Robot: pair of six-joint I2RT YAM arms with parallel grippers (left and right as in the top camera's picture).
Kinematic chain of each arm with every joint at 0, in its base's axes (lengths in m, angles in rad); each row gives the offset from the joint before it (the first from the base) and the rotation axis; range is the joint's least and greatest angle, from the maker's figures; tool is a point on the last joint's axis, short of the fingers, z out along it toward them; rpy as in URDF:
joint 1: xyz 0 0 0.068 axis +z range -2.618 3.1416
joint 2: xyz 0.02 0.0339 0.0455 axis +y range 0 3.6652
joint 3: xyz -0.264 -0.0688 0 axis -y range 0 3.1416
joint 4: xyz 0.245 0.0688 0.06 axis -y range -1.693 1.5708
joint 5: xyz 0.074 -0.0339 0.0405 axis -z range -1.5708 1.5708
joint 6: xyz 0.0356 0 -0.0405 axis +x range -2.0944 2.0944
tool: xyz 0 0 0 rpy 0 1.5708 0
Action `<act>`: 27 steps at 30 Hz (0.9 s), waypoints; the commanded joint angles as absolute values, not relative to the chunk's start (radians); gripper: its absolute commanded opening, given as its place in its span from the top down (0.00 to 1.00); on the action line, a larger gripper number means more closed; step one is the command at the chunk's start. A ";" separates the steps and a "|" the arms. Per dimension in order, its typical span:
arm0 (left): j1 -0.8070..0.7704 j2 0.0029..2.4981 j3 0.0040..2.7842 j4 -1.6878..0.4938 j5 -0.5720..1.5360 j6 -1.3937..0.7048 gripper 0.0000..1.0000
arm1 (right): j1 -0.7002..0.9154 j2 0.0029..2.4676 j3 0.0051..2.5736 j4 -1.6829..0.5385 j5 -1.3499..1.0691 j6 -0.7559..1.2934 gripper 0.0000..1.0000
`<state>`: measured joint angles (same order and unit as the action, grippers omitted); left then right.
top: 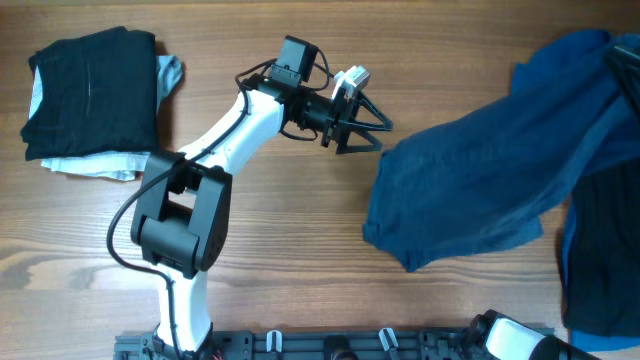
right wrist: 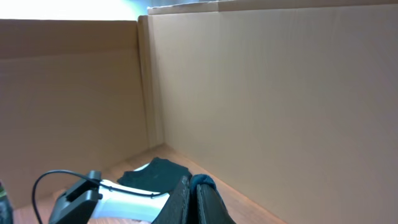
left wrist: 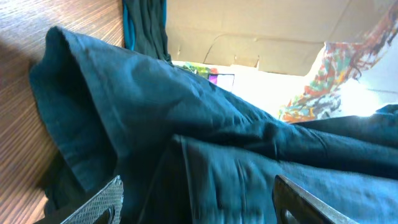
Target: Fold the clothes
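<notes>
Overhead: the left fingers (top: 378, 143) gape wide, aimed at three o'clock, just short of the blue shorts (top: 470, 190) hanging from the right fingers. Left wrist: folded edge dead ahead, so they should bite deep and catch both layers. Right wrist: the right fingers (right wrist: 196, 198) are pinched on a blue scrap. No legible writing.

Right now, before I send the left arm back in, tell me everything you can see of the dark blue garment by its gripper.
The dark blue garment is soft, denim-like cloth, unfolded and rumpled into long creases. It hangs from the raised right gripper above the wooden table, stretching from centre-right toward the far right corner, where it passes above black cloth heaped at the edge. A stitched seam shows in the left wrist view. The open left gripper sits at its left edge; contact is unclear.
</notes>
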<state>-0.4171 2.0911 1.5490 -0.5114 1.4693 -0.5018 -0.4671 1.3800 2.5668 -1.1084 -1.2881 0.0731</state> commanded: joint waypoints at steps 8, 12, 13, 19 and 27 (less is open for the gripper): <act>-0.406 2.106 1.555 -0.526 1.576 -0.566 0.64 | -0.465 1.377 2.575 -1.124 -1.332 0.049 0.96; -0.401 2.106 1.555 -0.546 1.577 -0.566 0.51 | -0.465 1.377 2.575 -1.135 -1.332 0.043 0.96; -0.393 2.106 1.555 -0.543 1.577 -0.565 0.48 | -0.465 1.377 2.575 -1.138 -1.327 0.032 0.96; -0.276 2.106 1.555 -0.544 1.576 -0.554 0.24 | -0.465 1.377 2.575 -1.145 -1.279 0.026 0.96; -0.340 2.109 1.554 -0.752 1.577 -0.387 0.19 | -0.465 1.376 2.575 -1.145 -1.279 0.027 0.96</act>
